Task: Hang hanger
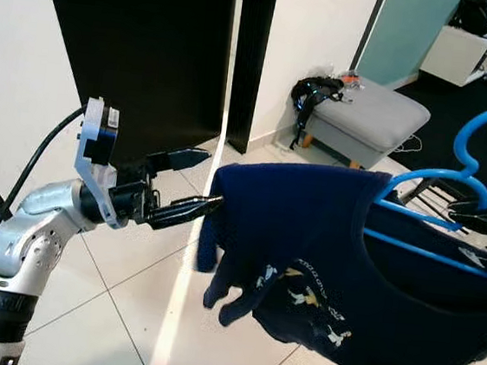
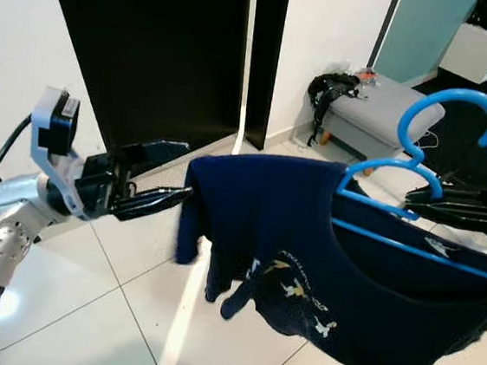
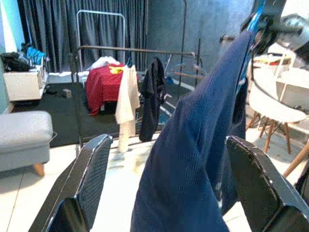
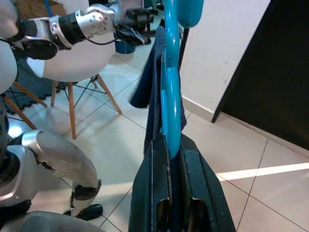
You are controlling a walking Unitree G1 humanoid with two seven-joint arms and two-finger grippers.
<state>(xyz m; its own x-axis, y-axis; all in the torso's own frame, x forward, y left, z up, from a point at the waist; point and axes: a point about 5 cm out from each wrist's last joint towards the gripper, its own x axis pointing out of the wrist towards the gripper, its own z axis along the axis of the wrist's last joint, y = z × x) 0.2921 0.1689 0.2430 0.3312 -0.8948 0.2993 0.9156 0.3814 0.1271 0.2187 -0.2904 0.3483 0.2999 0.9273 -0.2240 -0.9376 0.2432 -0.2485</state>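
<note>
So the right gripper (image 4: pixel 170 200) has its two black fingers pinched tight on the blue hanger (image 1: pixel 466 175), grabbing the bar just under the neck. You can see it best from the right wrist, where the blue plastic runs straight up out between the fingers. The left gripper (image 1: pixel 193 181) is spread wide, and its lower finger sits right at the shoulder edge of the navy shirt (image 1: pixel 340 262) that's draped on the hanger. From the left wrist the cloth hangs between the two fingers, but they aren't closed on it.

My read is that this is the carry stage: shirt's on the hanger, hanger's in hand, nothing's on a rail yet. There's a clothes rack (image 3: pixel 137 49) with a cream garment and a black one well beyond the shirt in the left wrist view, and that looks like the place to go. Next move probably means getting over there and lifting the hook above the rail, then lowering it on.

Hanger orientation: hook up, opening curling back toward the robot's right side. Its long axis runs roughly left to right across the robot's front, tilted a bit, with the shirt's left shoulder end nearest the left gripper.
</note>
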